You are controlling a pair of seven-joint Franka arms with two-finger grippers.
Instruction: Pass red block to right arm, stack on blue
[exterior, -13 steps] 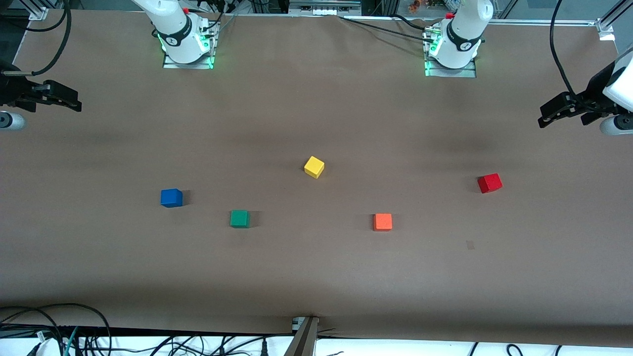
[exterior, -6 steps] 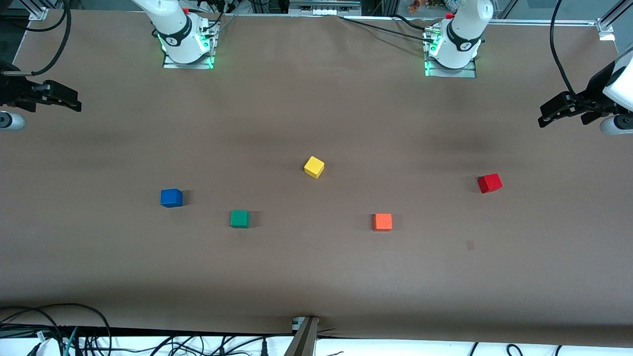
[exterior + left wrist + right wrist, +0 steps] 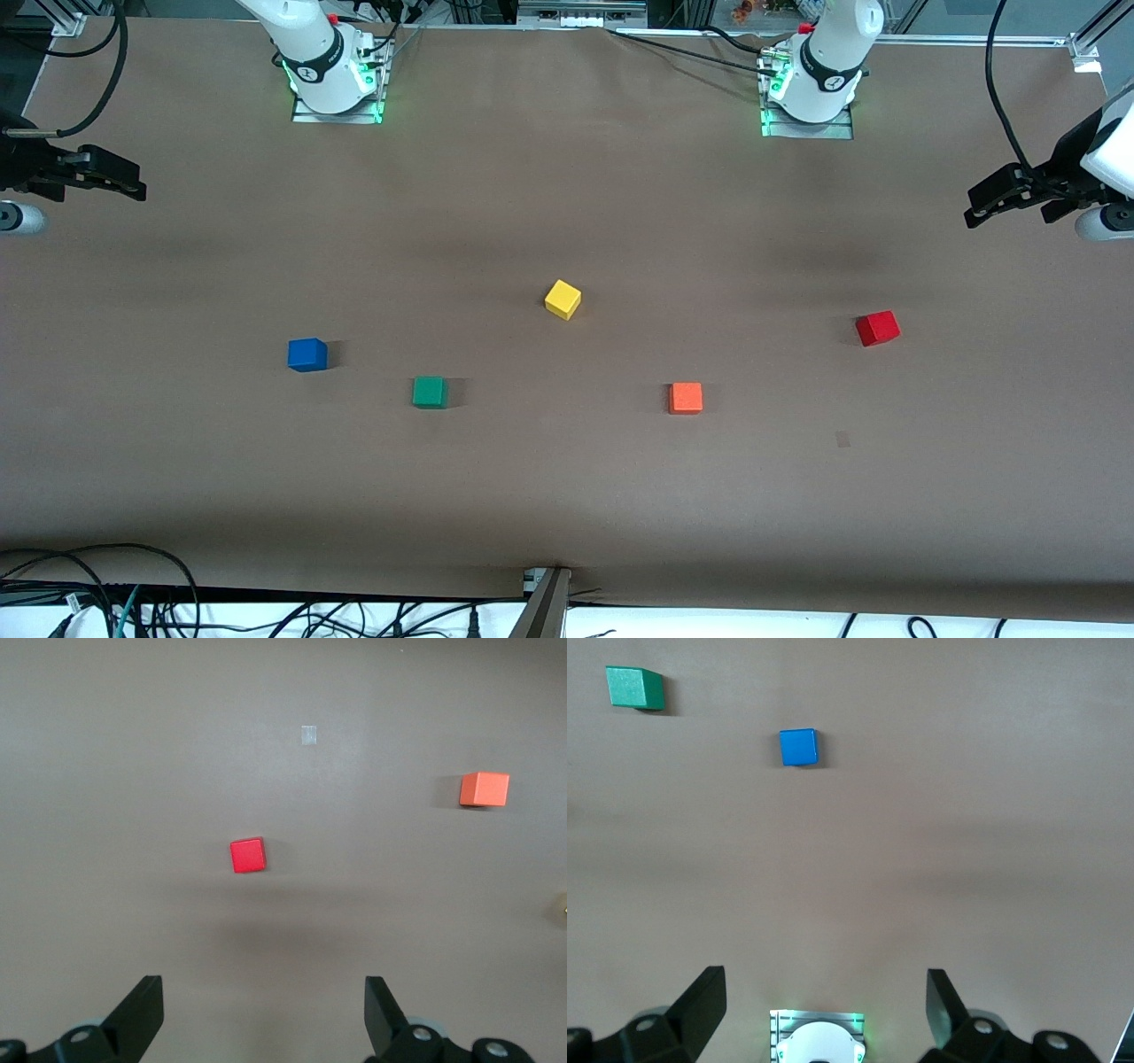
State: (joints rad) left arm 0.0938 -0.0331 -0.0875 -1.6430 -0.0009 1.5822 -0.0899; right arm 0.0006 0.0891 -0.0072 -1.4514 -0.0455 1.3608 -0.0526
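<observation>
You're looking at a brown counter (image 3: 567, 496) with five cubes spread across the middle band of the front frame. The red block (image 3: 877, 328) sits right of centre toward the left arm's end of the counter, resting flat and touching nothing; in the left wrist view it shows just left of centre (image 3: 247, 855). The blue cube (image 3: 306, 354) lies at the left-centre of the front frame, toward the right arm's end, well apart from the red one; in the right wrist view it shows in the upper middle (image 3: 798, 747). Between them you've got the green cube (image 3: 429, 392) lower and beside the blue, the yellow cube (image 3: 563, 299) near the frame's centre, and the orange cube (image 3: 685, 398) lower right of centre, nearer to the front camera than the red block.

Your left hand (image 3: 997, 197) hangs at the right edge of the front frame, up in the air over the counter's end, holding nothing; in its wrist view the two black fingers (image 3: 142, 1014) stand wide apart with the red block showing in the gap above them. Your right hand (image 3: 111, 173) hangs at the left edge of the front frame over the counter's end, also holding nothing, its fingers (image 3: 704, 1001) spread wide in its own wrist view. A small pale patch (image 3: 842, 439) marks the counter just below the red block.
</observation>
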